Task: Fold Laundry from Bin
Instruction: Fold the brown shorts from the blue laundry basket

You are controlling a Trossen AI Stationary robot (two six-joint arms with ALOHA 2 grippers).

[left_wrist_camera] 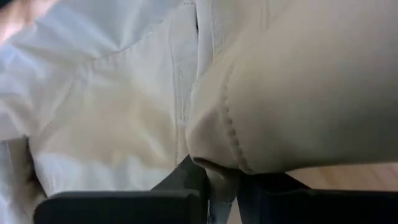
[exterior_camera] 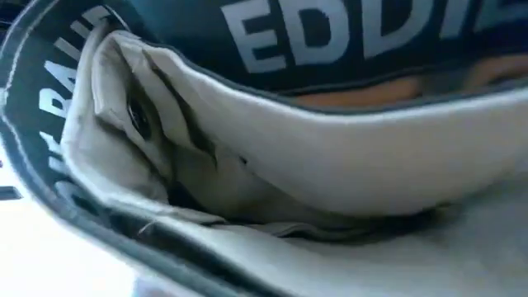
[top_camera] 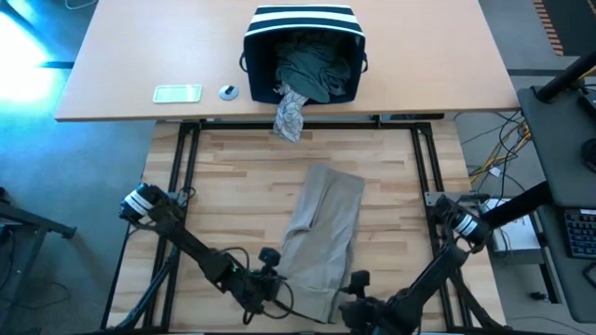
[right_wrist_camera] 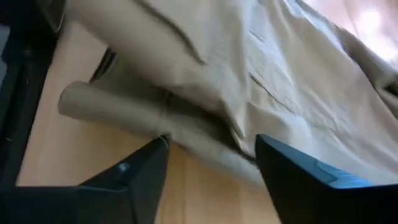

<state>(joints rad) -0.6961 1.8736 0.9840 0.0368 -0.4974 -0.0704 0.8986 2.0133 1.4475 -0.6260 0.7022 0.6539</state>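
A tan garment (top_camera: 323,233) lies lengthwise on the wooden table, its near end between my two grippers. My left gripper (top_camera: 279,282) is at that end's left side, shut on the cloth (left_wrist_camera: 124,124). My right gripper (top_camera: 349,290) is at its right side, open, one finger (right_wrist_camera: 146,168) on either side of the tan cloth's (right_wrist_camera: 205,81) near edge. Tan cloth (exterior_camera: 330,165) and a dark band with white letters fill the low view. The bin (top_camera: 303,20) lies tipped on the far table. A dark green garment (top_camera: 312,70) and a grey-white patterned one (top_camera: 291,113) spill from it. My left gripper pinches a stitched fold of the tan garment (left_wrist_camera: 217,163) between its two fingers, at the garment's near left edge. The fingers come slanting down from the table's near left. The cloth bulges up just past the fingertips; the rest lies on the table. My right gripper stands open around the garment's near right edge (right_wrist_camera: 186,146); I cannot tell whether a finger touches the cloth.
A flat pale phone-like thing (top_camera: 177,93) and a small round thing (top_camera: 228,91) lie on the far table, left of the bin. The patterned garment hangs over that table's near edge. Bare wood (top_camera: 233,177) shows on both sides of the tan garment.
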